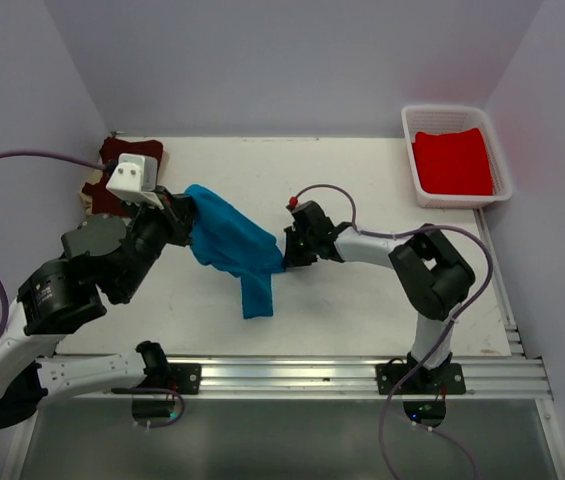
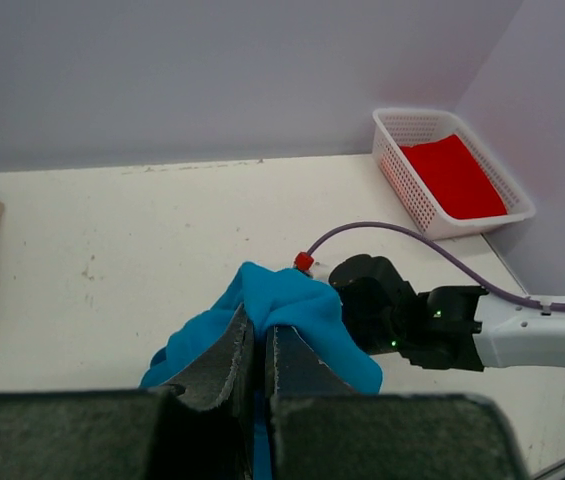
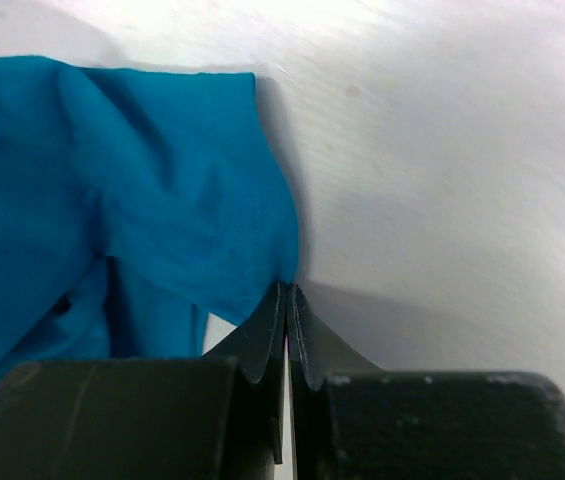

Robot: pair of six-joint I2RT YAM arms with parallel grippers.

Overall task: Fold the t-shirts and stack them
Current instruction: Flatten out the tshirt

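The teal-blue t-shirt (image 1: 230, 243) hangs bunched over the table's middle, one end trailing down to the surface. My left gripper (image 1: 188, 214) is shut on its left end; the left wrist view shows cloth (image 2: 297, 305) pinched between the pads at the left gripper (image 2: 259, 322). My right gripper (image 1: 284, 251) is shut at the shirt's right edge, and its tips (image 3: 288, 292) nip the hem corner of the teal cloth (image 3: 142, 200). The dark maroon t-shirt (image 1: 112, 152) lies at the far left, partly hidden by my left wrist. A bright red t-shirt (image 1: 452, 162) lies in the basket.
The white mesh basket (image 1: 410, 150) stands at the far right corner beside the wall, also seen in the left wrist view as the basket (image 2: 394, 150). A purple cable (image 1: 324, 190) loops over the right arm. A metal rail (image 1: 292, 375) runs along the near edge.
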